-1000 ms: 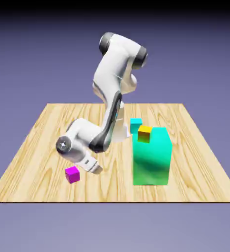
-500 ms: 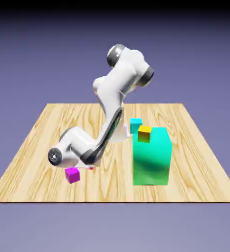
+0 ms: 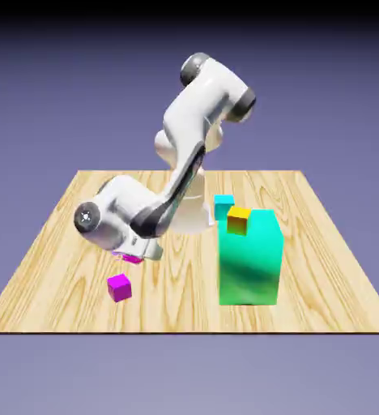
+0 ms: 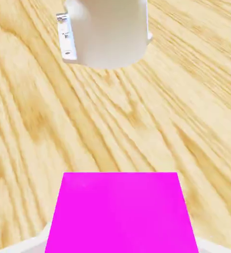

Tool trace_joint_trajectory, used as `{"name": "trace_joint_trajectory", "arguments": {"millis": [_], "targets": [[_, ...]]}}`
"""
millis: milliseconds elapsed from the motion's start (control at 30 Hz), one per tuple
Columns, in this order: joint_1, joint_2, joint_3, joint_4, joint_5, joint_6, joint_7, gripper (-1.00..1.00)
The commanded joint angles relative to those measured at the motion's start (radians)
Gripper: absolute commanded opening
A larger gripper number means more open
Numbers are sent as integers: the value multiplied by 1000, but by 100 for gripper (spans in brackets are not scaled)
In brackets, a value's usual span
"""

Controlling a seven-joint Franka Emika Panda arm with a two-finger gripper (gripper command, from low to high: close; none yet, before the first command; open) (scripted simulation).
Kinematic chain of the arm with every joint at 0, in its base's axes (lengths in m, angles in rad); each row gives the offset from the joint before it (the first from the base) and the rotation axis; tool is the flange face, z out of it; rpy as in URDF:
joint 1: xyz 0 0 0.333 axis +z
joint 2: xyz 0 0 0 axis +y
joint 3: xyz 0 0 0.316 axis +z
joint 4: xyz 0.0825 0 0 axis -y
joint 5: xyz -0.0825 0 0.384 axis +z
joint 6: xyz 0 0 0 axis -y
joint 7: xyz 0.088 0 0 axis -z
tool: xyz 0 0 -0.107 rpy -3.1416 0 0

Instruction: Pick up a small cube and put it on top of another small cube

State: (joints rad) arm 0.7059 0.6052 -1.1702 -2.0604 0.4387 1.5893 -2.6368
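Pinching the small cube [image 4: 120, 212], the jaws hold it above the bench [image 3: 63, 243], left of frame centre. Risk: misalignment over the purpler cube [image 3: 119, 287] topples the stack.

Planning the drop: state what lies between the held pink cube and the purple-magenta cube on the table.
Nothing: in the exterior view only bare table shows between the held pink cube and the purple-magenta cube.

The small cube [image 3: 130, 258] sits between the gripper [image 3: 133, 256] fingers, above the table [image 3: 55, 243]. Another cube [image 3: 119, 287] lies below, left of the tall block [image 3: 250, 256].
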Motion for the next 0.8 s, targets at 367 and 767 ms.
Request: {"name": "trace_joint_trajectory", "arguments": {"millis": [367, 767], "targets": [[350, -349, -435, 18, -11, 53, 256, -100], [700, -699, -870, 35, -24, 106, 513, -100]]}}
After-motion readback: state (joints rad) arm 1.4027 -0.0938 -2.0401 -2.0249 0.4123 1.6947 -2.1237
